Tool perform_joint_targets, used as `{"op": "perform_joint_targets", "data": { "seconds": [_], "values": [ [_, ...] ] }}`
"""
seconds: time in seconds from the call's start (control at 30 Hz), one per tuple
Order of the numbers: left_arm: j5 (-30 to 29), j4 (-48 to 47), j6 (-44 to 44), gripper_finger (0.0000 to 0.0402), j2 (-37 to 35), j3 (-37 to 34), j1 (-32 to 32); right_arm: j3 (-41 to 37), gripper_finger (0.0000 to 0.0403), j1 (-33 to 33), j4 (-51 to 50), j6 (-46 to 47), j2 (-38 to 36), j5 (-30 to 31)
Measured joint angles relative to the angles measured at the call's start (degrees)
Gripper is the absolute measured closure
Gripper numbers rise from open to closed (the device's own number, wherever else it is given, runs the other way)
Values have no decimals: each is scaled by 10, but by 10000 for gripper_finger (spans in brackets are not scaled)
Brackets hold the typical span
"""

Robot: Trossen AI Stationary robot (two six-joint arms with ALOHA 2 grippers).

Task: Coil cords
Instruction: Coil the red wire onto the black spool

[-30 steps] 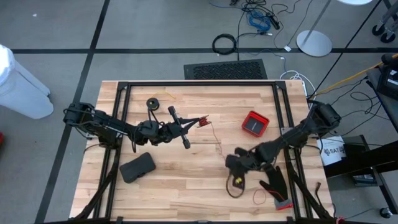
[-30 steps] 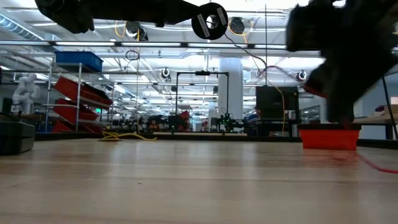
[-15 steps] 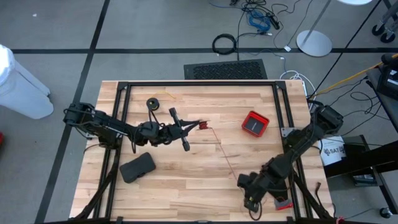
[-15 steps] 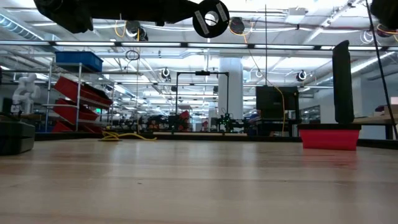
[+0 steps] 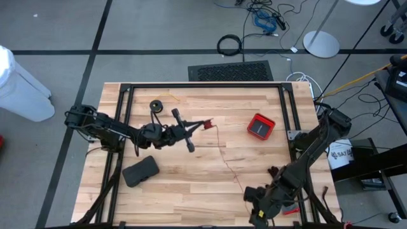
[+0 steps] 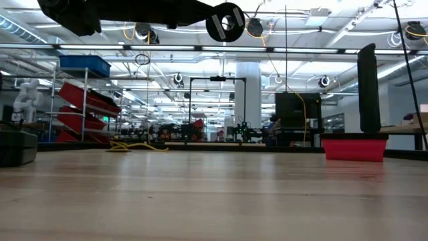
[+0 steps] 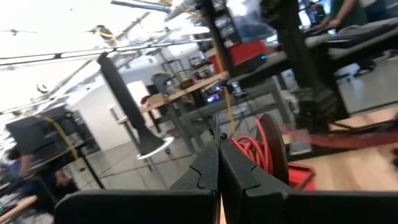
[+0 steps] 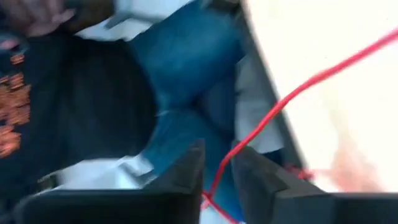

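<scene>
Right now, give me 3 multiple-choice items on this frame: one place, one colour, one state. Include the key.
1. Where is the right gripper in the high view?
A. at the table's near edge, right of centre
B. over the red tray
C. beside the spool at the far side

2. What colour is the cord running between the right gripper's fingers?
A. yellow
B. red
C. blue

3. How do the left gripper's jaws stand?
A. wide open
B. shut
C. out of view

Key: 1 A, the right arm reaches down to the near edge; 2 B, the right wrist view shows a red strand passing between the fingers; 3 B, the left wrist view shows the fingers pressed together.
</scene>
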Motion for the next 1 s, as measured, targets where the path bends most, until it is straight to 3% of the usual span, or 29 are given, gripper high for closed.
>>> {"op": "perform_joint_targets", "data": {
  "seconds": [0.27,0.4,0.5,0.7,1.0],
  "values": [
    [8,0,0,401,0,0,0,65,236,-14,-177,-85,0,105],
    [11,-1,-1,401,0,0,1,66,224,-31,-298,-59,0,114],
    [11,-1,-1,401,0,0,3,66,227,-36,-328,-65,0,132],
    [12,-2,-2,401,0,0,3,54,245,-49,-281,-115,0,190],
    [12,-4,-3,401,0,0,3,-81,257,-47,-44,-101,0,153]
  ]
}}
